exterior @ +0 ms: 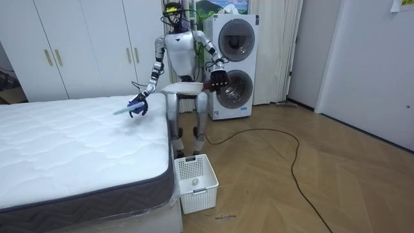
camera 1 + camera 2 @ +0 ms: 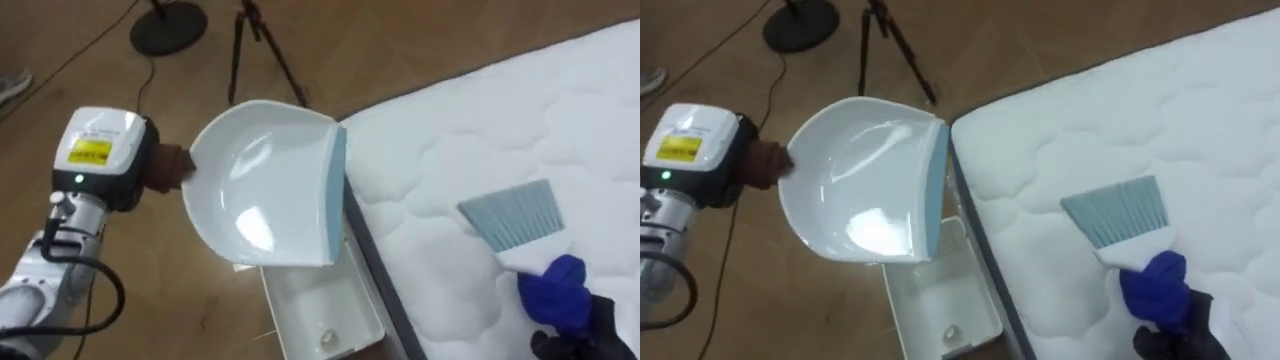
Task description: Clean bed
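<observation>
A white quilted mattress (image 2: pixel 470 130) fills the right side, its corner close in front of me. My left hand (image 2: pixel 165 166) is shut on the handle of a white dustpan (image 2: pixel 265 185) with a pale blue lip, held tilted in the air beside the bed corner and above a white basket (image 2: pixel 345 330). My right hand (image 2: pixel 600 325), at the lower right, is shut on the blue handle of a small brush (image 2: pixel 520 220); its grey-blue bristles are in the air above the mattress. In the room view I stand at the bed's corner, dustpan (image 1: pixel 184 88) before my body and brush (image 1: pixel 132 105) over the bed.
The basket (image 1: pixel 194 183) stands on the wooden floor against the bed corner, a small pale object inside. A tripod (image 2: pixel 262 45) and a round stand base (image 2: pixel 168 25) stand on the floor beyond. A cable (image 1: pixel 284 145) runs across the floor. Stacked washing machines (image 1: pixel 233 65) are behind me.
</observation>
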{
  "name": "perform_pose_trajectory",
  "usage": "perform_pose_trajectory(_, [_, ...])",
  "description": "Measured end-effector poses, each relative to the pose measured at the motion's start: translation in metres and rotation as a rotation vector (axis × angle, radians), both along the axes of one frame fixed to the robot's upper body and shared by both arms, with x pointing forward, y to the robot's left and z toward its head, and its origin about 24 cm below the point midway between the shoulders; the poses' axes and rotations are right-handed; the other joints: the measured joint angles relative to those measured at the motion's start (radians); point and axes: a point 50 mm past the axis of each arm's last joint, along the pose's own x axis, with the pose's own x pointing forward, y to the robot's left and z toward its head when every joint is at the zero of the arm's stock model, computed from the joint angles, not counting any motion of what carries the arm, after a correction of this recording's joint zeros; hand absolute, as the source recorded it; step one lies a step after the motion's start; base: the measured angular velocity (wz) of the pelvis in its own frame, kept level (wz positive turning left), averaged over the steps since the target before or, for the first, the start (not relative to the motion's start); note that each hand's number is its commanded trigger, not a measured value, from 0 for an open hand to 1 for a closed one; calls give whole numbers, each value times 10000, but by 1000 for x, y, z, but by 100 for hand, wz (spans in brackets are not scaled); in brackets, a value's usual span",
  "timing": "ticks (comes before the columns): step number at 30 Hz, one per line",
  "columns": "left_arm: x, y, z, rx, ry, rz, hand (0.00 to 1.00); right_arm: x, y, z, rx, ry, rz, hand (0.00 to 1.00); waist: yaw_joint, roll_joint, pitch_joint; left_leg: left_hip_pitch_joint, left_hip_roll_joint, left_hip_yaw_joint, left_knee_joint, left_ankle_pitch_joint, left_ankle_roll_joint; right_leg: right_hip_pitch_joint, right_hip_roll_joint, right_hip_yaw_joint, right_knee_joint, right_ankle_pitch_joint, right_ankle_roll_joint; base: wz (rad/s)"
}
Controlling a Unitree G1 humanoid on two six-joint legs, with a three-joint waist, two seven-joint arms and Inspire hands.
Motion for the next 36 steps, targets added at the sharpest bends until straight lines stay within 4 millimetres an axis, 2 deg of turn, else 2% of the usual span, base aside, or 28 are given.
perform_pose_trajectory(1, [-5,-4,-6,-477,-29,143,100,2,4,0,117,-97,-1,0,105,-14,3,94,11,5,-103,1,2,1,-27,-363,-175,209,-43,-106])
perform_pose_trajectory(2, [-7,-7,-11,-954,-8,272,100,4,9,-1,329,-200,-43,0,114,-62,33,167,130,259,-240,0,9,40,-44,-725,-403,459,-85,-101])
perform_pose_trajectory(3, [-8,-8,-12,-1206,-18,337,100,5,12,-2,450,-241,-26,0,142,-118,44,216,194,480,-313,6,20,41,-44,-880,-511,569,-109,-109])
perform_pose_trajectory(4, [-10,-8,-14,-1692,-38,482,100,8,19,-3,640,-315,38,0,295,-264,35,307,338,1080,-504,33,65,37,-106,-1254,-504,778,-146,-115])
perform_pose_trajectory(5, [-11,-9,-17,-2175,-8,685,100,9,24,-5,788,-365,55,0,301,-359,43,399,513,1758,-601,18,89,97,-296,-1985,-168,722,-55,-103])
perform_pose_trajectory(6, [-12,-11,-19,-2462,-2,769,100,9,26,-6,830,-370,21,0,298,-390,45,486,545,2032,-727,22,93,183,-422,-2257,124,585,44,-88])
perform_pose_trajectory(7, [-12,-18,-22,-3116,-47,895,100,8,26,-6,800,-413,-44,0,284,-461,43,742,530,2613,-1115,136,90,407,-701,-2670,711,358,194,-120])
perform_pose_trajectory(8, [-14,-23,-26,-3769,-90,1103,100,11,26,-4,778,-521,14,0,524,-510,57,988,516,3408,-1449,199,78,688,-957,-3060,1055,201,279,-151])
perform_pose_trajectory(9, [-16,-24,-28,-4086,-101,1240,100,12,28,-3,804,-620,79,0,636,-538,64,1049,517,3747,-1510,201,75,869,-1129,-3182,1108,145,328,-173])
perform_pose_trajectory(10, [-21,-24,-29,-4636,-149,1501,100,17,33,-1,899,-802,279,0,710,-643,44,1055,511,4344,-1557,197,71,1201,-1413,-3420,994,4,501,-156])
perform_pose_trajectory(11, [-23,-26,-31,-5132,-149,1650,100,20,39,0,1012,-939,529,0,807,-750,68,1055,514,4857,-1541,198,70,1393,-1596,-3557,466,-55,599,-148])
perform_pose_trajectory(13, [-25,-28,-34,-5754,-90,1867,100,26,49,2,1215,-1189,1007,0,844,-910,102,981,561,5154,-1446,199,63,1440,-1610,-3886,-348,-109,643,-137])
perform_pose_trajectory(15, [-28,-31,-38,-6223,2,2036,100,29,57,3,1398,-1377,1368,0,814,-973,88,834,640,4603,-1090,180,28,1526,-1543,-3871,-893,-98,629,-121])
perform_pose_trajectory(16, [-28,-34,-39,-6570,-3,2065,100,32,61,4,1451,-1476,1530,0,751,-928,92,689,705,3932,-875,159,-8,1550,-1476,-3781,-1053,-15,575,-86])
perform_pose_trajectory(17, [-28,-37,-40,-7011,-16,2030,100,33,64,3,1520,-1506,1690,0,516,-874,99,605,764,3487,-741,154,-18,1535,-1396,-3667,-1090,82,538,-65])
perform_pose_trajectory(18, [-28,-38,-40,-7182,-3,1971,100,32,65,3,1558,-1479,1740,0,396,-865,95,598,799,3490,-714,149,-26,1536,-1377,-3644,-1076,97,519,-25])
perform_pose_trajectory(20, [-29,-44,-42,-7764,91,1758,100,30,67,1,1740,-1365,1833,0,-8,-858,95,615,1023,3555,-501,23,-229,1509,-1242,-3609,-1034,118,399,-14])
perform_pose_trajectory(22, [-34,-50,-49,-8218,531,1726,100,28,67,0,1837,-1385,1814,0,-172,-839,99,665,1191,3634,-292,-2,-269,1501,-1190,-3604,-1028,90,309,-17])
perform_pose_trajectory(24, [-39,-58,-56,-8590,1002,1699,100,26,68,1,2009,-1544,1755,0,-244,-769,62,716,1391,3732,-37,-51,-352,1499,-1134,-3580,-1004,10,255,-32])
perform_pose_trajectory(25, [-44,-61,-61,-8742,1261,1752,100,25,68,0,2077,-1653,1765,0,-258,-709,34,777,1453,3681,110,-48,-362,1490,-1048,-3410,-1004,-3,229,-61])
perform_pose_trajectory(27, [-53,-61,-67,-8919,1514,1992,100,23,69,-1,2010,-1604,2040,0,-92,-633,39,790,1385,2276,454,-72,-483,1373,-808,-2644,-845,-35,138,-107])
perform_pose_trajectory(28, [-57,-60,-70,-9055,1629,2165,100,24,70,-1,1989,-1550,2213,0,182,-584,40,761,1157,676,613,-99,-673,1182,-614,-1988,-628,-85,53,-162])
perform_pose_trajectory(29, [-60,-59,-73,-9249,1751,2306,100,25,70,-1,2062,-1492,2307,0,304,-493,27,701,981,-722,774,-73,-789,1154,-345,-1431,-660,-64,-39,-159])
perform_pose_trajectory(30, [-62,-59,-73,-9302,1808,2338,100,24,71,-2,2089,-1444,2342,0,375,-481,25,721,890,-1202,819,-50,-830,1153,-214,-1124,-674,-34,-61,-144])
perform_pose_trajectory(31, [-66,-58,-75,-9345,1908,2380,100,22,70,-3,2112,-1316,2423,0,480,-494,30,864,659,-1982,772,-28,-875,1149,50,-445,-663,46,-115,-140])
perform_pose_trajectory(32, [-72,-57,-78,-9406,2073,2417,100,19,69,-4,2093,-1210,2454,0,556,-493,-3,1087,535,-2541,591,-38,-921,1132,274,131,-670,210,-138,-141])
perform_pose_trajectory(34, [-79,-57,-81,-9542,2185,2455,100,19,68,-3,2031,-1174,2493,0,569,-450,-60,1331,456,-3053,258,-117,-1088,982,479,608,-575,307,-164,-117])
perform_pose_trajectory(36, [-78,-58,-80,-9709,2191,2360,96,21,68,-3,2064,-1236,2461,0,507,-440,-89,1474,457,-3034,-117,-184,-1225,772,650,839,-445,426,-177,-71])
